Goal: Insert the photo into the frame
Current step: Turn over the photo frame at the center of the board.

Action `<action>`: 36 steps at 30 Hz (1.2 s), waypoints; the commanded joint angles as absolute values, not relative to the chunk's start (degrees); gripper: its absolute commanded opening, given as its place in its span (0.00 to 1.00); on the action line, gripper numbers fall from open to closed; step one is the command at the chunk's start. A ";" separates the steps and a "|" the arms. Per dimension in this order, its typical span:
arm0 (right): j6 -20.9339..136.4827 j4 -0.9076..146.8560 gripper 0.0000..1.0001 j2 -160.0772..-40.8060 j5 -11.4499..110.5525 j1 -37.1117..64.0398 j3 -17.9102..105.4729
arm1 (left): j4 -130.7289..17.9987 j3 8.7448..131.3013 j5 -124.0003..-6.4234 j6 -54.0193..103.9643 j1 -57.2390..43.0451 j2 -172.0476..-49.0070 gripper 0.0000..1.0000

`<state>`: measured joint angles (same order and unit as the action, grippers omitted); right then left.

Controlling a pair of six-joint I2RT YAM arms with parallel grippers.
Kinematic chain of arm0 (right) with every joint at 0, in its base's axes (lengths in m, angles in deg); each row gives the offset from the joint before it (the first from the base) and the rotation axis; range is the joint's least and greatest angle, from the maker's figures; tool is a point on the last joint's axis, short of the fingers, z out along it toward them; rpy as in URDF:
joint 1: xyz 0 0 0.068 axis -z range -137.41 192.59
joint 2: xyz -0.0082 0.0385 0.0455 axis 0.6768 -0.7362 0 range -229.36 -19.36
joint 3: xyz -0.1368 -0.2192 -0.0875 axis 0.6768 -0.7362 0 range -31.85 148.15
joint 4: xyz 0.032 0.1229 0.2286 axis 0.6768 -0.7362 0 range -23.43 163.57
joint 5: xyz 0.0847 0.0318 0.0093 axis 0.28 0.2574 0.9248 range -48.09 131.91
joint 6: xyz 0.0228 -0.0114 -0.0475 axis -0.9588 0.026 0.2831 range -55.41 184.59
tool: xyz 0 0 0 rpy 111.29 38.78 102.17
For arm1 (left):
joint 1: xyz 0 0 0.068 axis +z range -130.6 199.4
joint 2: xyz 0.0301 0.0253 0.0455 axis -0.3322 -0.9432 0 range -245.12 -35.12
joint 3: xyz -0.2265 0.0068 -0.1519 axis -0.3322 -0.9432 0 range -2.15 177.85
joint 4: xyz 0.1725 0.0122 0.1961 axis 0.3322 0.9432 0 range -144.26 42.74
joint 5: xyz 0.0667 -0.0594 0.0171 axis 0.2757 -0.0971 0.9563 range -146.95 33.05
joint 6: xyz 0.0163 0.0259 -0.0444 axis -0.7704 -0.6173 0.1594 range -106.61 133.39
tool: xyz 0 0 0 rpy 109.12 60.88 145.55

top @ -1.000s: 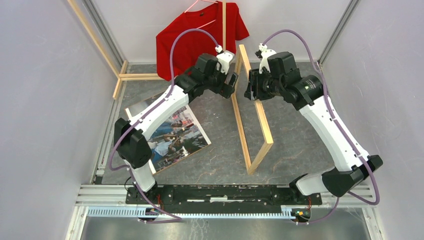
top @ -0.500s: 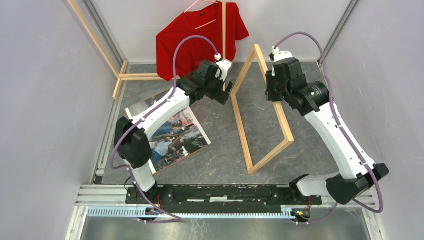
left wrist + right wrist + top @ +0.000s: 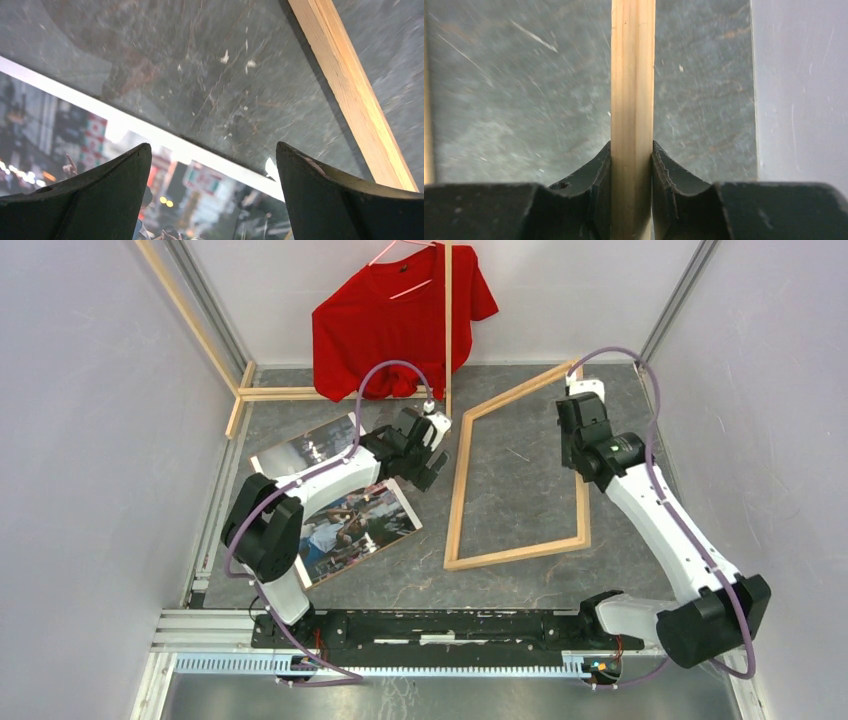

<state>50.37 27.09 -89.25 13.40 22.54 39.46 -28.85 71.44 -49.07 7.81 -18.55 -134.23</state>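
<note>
The frame (image 3: 515, 552), thin light wood strips around an empty opening, is tilted with its right side raised above the grey table right of centre. My right gripper (image 3: 577, 420) is shut on its right strip near the middle. In the right wrist view that strip (image 3: 633, 75) runs straight up between the pressed fingers of the right gripper (image 3: 631, 147). The photo (image 3: 345, 520), a glossy street scene with a white border, lies left of the frame, partly under my left arm. My left gripper (image 3: 428, 468) hangs open over its right edge. The left wrist view shows the left gripper (image 3: 212, 145) empty, above the photo (image 3: 75, 130) and beside the frame (image 3: 350, 95).
A red T-shirt (image 3: 400, 320) hangs on the back wall, with an upright slat (image 3: 447, 320) in front of it. Loose wood slats (image 3: 270, 393) lie at the back left corner. Grey walls close in both sides, and a metal rail (image 3: 450, 625) runs along the near edge.
The frame went from standing on edge to a lower tilt, swung down to the right by my right arm. My left gripper drew back and down toward the photo, staying open.
</note>
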 commanded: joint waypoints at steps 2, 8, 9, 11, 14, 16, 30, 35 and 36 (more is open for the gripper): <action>55.76 24.41 0.13 -90.45 9.15 22.64 35.01 | -38.72 63.82 -43.02 3.37 -19.91 -133.79 1.00; 55.98 24.99 0.11 -90.21 8.17 22.99 32.80 | -43.58 62.45 -41.22 3.19 -22.94 -136.28 1.00; 55.82 25.28 0.11 -90.33 7.89 23.11 32.26 | -43.93 62.72 -40.49 2.87 -23.49 -137.11 1.00; 55.79 26.89 0.11 -90.14 7.33 23.15 30.35 | -44.31 63.24 -39.96 2.66 -24.23 -138.51 1.00; 54.76 30.12 0.13 -90.02 5.42 23.26 27.17 | -44.93 63.95 -40.09 2.73 -25.09 -140.03 1.00; 54.32 32.31 0.15 -90.04 3.93 23.45 24.76 | -44.88 64.25 -40.40 2.26 -25.70 -140.90 1.00; 58.67 53.35 0.23 -87.63 10.14 28.43 6.89 | -43.76 65.97 -43.56 1.56 -28.17 -143.48 1.00; 58.99 55.67 0.24 -92.18 13.33 29.67 6.70 | -42.44 66.00 -44.25 2.15 -29.00 -143.80 1.00; 59.27 56.52 0.24 -92.97 13.95 29.88 6.28 | -42.27 65.91 -44.36 2.30 -29.02 -143.65 1.00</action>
<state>56.99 49.69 -89.99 10.93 29.90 7.00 -41.73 64.46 -41.14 2.80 -27.12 -142.45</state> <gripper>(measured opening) 0.309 0.997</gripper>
